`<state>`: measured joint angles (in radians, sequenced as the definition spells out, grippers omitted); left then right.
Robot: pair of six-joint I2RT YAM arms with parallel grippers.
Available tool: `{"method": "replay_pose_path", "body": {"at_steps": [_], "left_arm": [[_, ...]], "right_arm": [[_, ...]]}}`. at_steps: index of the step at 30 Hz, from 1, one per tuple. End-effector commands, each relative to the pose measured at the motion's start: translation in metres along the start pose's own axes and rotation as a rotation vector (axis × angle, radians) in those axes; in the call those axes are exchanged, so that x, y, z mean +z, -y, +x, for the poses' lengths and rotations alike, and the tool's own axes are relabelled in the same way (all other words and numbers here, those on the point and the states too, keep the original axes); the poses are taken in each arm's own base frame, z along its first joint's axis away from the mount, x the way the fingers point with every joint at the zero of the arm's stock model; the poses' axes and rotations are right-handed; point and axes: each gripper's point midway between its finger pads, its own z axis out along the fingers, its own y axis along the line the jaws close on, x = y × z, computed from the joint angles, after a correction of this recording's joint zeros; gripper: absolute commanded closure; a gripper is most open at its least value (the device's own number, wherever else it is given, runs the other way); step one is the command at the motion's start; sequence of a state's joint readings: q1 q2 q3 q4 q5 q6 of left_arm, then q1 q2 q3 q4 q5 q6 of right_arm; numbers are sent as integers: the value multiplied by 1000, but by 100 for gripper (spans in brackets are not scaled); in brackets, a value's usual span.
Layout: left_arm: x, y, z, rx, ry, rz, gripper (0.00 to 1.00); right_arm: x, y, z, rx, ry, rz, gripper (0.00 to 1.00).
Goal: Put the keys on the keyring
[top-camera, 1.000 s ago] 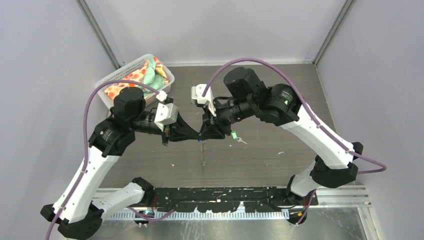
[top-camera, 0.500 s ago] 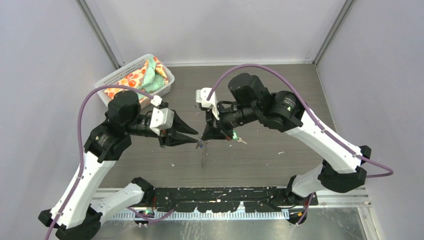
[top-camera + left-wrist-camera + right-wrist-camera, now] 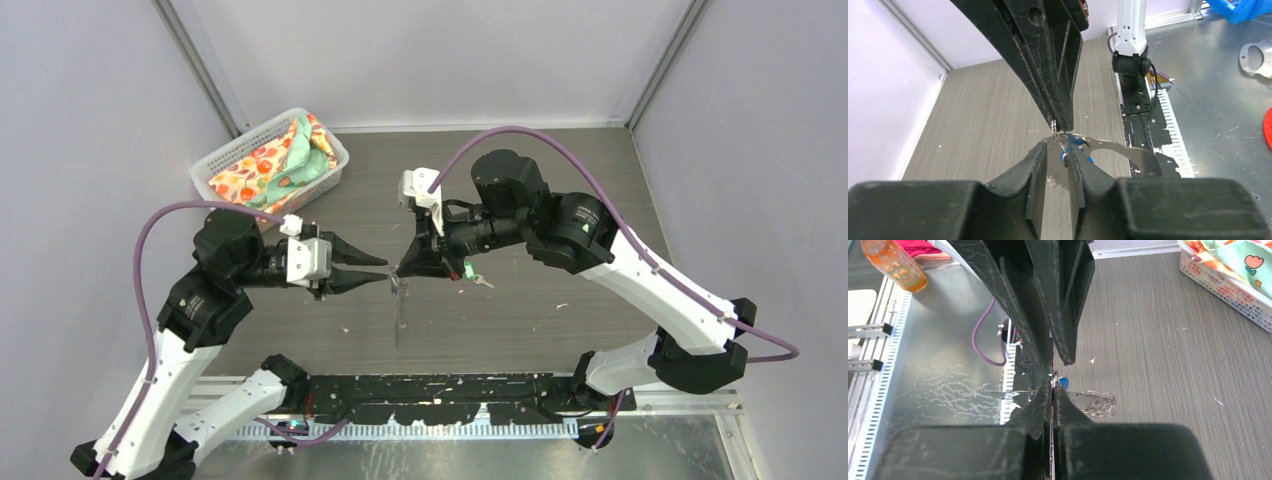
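Observation:
My right gripper (image 3: 400, 274) is shut on the keyring (image 3: 399, 315), a thin grey loop hanging edge-on from its tips over the middle of the table. In the right wrist view the gripper (image 3: 1052, 387) pinches the wire (image 3: 1013, 391), with the blue-headed key (image 3: 1063, 381) right at its tips. My left gripper (image 3: 386, 272) faces it from the left, narrowly open. Seen from the left wrist (image 3: 1055, 147), nothing is clamped, and the blue key (image 3: 1079, 144) hangs just past its tips on the keyring (image 3: 1133, 150). The green-headed key (image 3: 467, 270) lies on the table under the right gripper.
A white mesh basket (image 3: 205, 163) of patterned cloths stands at the back left. An orange bottle (image 3: 893, 265) lies on the metal sheet beyond the table's near edge. Both arm bases sit on the black rail (image 3: 450, 385).
The right gripper has shut on the keyring. The left gripper has opened, let go and drawn back to the left. The keyring now hangs from the right gripper alone.

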<state>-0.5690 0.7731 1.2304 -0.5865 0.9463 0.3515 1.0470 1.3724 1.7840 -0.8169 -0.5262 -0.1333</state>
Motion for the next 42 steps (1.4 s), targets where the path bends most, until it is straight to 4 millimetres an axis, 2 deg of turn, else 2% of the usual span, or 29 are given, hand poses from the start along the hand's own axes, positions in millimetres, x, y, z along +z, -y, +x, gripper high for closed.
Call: {"method": "replay_pose_path", "body": {"at_steps": [1,6,8,13,20,24,27,33,39,42], "left_arm": [[3,-10,-2,8,12,-33,78],[2,-12,-9,-45,24,-62,68],[1,-8,-11,-52,32,-48,68],[0,-5,-12,-48,42,-43,77],[4,-7,-22,-95,76,-30,75],[4,-19,-30,-93,101,-88,74],[1,-29,-33,-55,112,-150,79],[-1,-16,-27,38,117,-105,99],[-3,-5,-22,130,121,-57,99],[-1,4,-21,125,130,-1,94]], "right_arm": [[-8,-4,-29,-34,133,0,99],[-11,-1,-37,-48,235,39,99],[-14,1,-42,-45,307,63,99],[-29,-1,-58,-50,473,93,99],[-32,-1,-61,-31,550,100,99],[-31,-3,-65,-32,585,85,99],[-30,-2,-65,-28,593,87,99],[-31,-3,-70,-20,624,78,99],[-31,-1,-75,-5,664,78,99],[-29,2,-77,5,678,83,99]]}}
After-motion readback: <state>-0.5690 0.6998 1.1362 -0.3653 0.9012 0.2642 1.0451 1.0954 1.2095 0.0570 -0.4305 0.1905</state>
